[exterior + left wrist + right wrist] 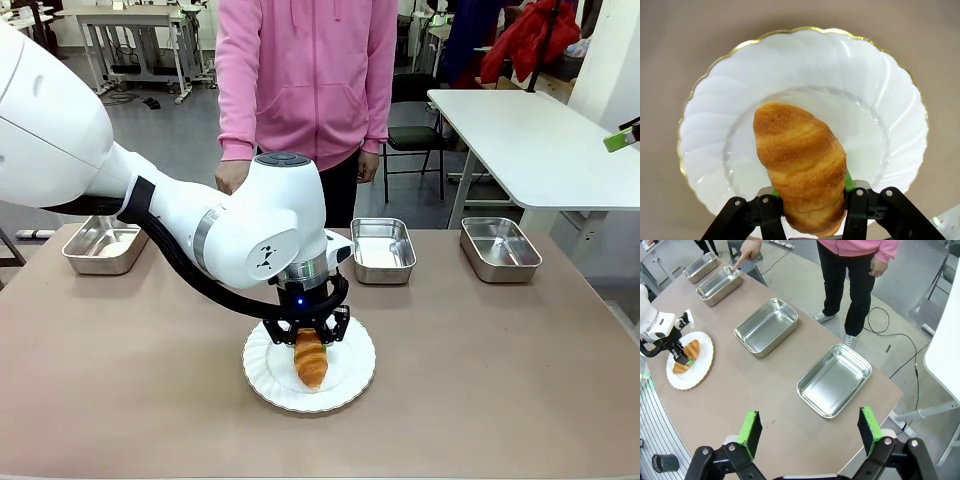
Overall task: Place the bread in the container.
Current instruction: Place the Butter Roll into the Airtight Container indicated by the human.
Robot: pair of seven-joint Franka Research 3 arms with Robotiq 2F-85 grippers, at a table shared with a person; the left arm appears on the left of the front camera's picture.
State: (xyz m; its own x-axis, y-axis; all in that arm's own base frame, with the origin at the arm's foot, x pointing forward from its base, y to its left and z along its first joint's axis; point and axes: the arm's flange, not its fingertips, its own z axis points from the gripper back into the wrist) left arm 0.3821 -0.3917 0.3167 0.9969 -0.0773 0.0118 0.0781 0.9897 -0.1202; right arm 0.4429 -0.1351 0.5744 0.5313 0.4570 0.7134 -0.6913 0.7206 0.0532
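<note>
Green pads (848,180) of the left gripper (811,191) pinch the croissant (800,160) across one end, its length running straight out from them on the white plate (880,85), while the steel pan (719,286) that a person's hand (747,252) points into sits beyond, along the table's far edge.

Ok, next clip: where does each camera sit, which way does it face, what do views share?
Front: between the arms, facing the person across the table; left gripper shut on the croissant.
Left wrist: looks down its fingers at croissant and plate.
Right wrist: high over the table's right end, past its open right gripper, at a hand pointing at a pan.
Shared: all show croissant and plate.
</note>
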